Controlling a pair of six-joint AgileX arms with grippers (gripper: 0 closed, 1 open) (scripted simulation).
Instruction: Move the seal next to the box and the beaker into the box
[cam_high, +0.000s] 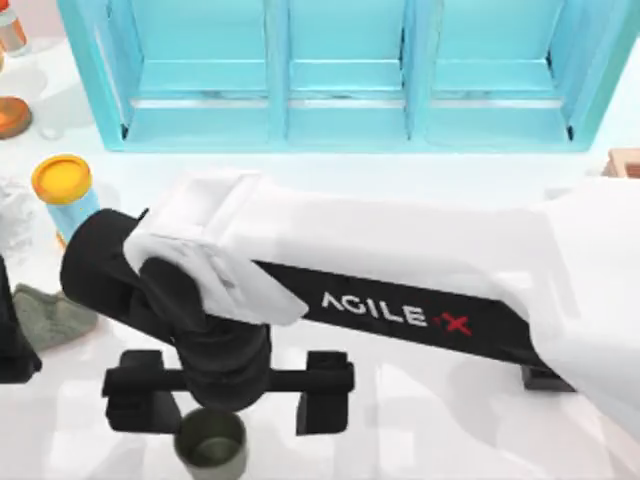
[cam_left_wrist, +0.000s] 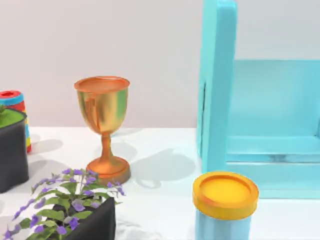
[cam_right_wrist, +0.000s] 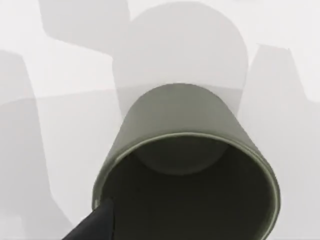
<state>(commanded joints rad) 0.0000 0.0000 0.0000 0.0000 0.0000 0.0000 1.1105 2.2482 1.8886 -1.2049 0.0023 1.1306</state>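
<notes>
**Right gripper at beaker, near front edge**

Right arm (cam_high: 400, 310) reaches across the table from the right side toward the front-left; right gripper (cam_high: 228, 395) hangs over the beaker (cam_high: 211, 445), fingers spread wide; one finger (cam_right_wrist: 92, 225) sits at the beaker rim in the right wrist view, inside or just touching, cannot tell; beaker upright on the table (cam_high: 420, 430), close to the front edge, left of centre; its mouth open, inside dark and bare (cam_right_wrist: 190, 200).

Shelf (cam_high: 340, 70) along the back edge; blue cylinder (cam_high: 68, 200) with orange cap near the left edge, just behind the arm's wrist; grey cloth (cam_high: 45, 315) at the left edge; goblet (cam_left_wrist: 104, 125) stands left of the shelf's side wall in the left wrist view; planter (cam_left_wrist: 75, 210) with purple flowers nearer the camera; left gripper's state cannot tell.
</notes>
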